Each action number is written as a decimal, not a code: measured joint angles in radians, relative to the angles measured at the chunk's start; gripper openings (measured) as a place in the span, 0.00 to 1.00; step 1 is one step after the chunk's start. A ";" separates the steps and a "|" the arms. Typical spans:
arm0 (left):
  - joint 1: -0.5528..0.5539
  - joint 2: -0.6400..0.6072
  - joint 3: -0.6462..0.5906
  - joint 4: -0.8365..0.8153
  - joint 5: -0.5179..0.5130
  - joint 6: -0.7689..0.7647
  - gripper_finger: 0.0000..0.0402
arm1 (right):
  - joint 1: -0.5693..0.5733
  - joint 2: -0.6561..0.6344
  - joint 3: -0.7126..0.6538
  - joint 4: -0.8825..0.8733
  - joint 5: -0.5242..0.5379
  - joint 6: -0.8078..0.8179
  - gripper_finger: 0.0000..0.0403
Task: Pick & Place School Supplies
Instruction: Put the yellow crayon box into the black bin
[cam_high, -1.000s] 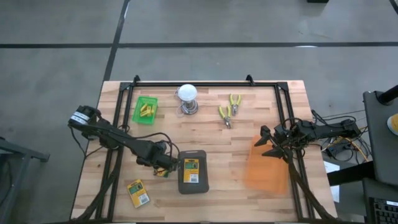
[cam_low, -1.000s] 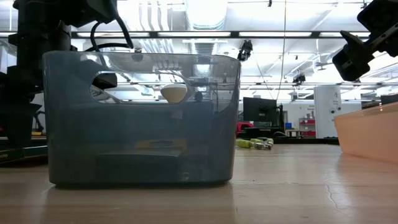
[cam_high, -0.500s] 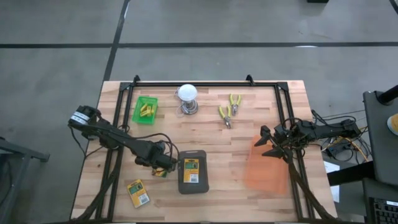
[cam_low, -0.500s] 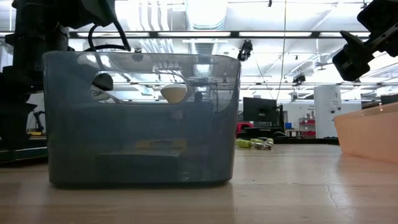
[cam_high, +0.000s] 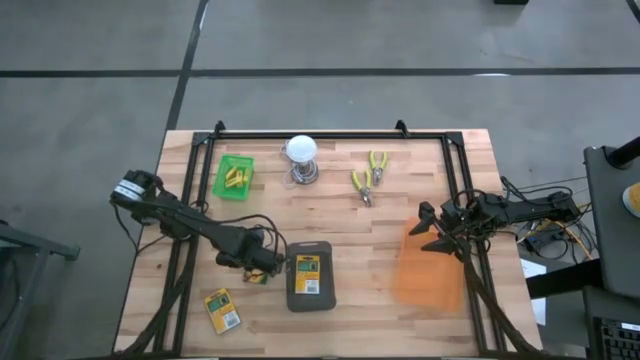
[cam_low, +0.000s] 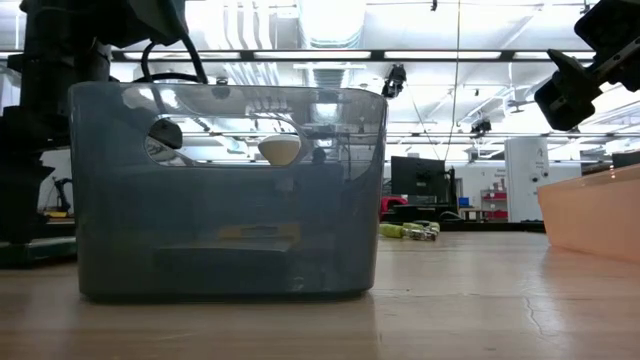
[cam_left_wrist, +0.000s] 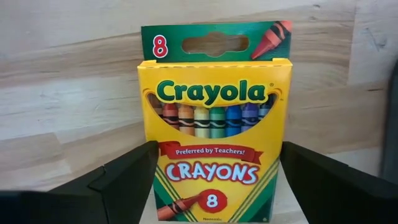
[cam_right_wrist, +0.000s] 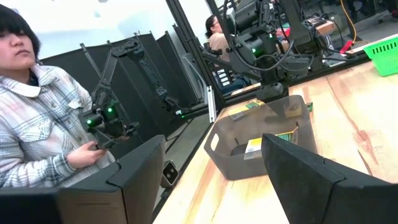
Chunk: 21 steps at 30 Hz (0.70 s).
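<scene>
Only the left arm moved slightly; crayon box (cam_left_wrist: 214, 124) reads "Crayola Crayons 8".

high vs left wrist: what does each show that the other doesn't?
Only high: the grey bin with a crayon box inside, another box near the table's front-left corner, the green tray, bulb, pliers, orange bin and the right tool above it.
Only left wrist: the label, Crayola Crayons 8, on the box lying on the wood between the open fingers.
Both: the left tool at that box, beside the grey bin.
</scene>
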 joint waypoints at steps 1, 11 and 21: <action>0.000 0.000 0.001 -0.003 0.003 -0.001 0.87 | 0.000 0.000 0.000 0.000 0.000 0.000 0.65; 0.000 0.001 0.004 -0.022 0.009 -0.004 0.97 | 0.000 0.000 0.000 0.000 0.000 0.000 0.66; 0.000 -0.005 0.005 -0.021 0.075 -0.029 0.99 | 0.000 -0.001 0.000 0.000 0.000 0.000 0.64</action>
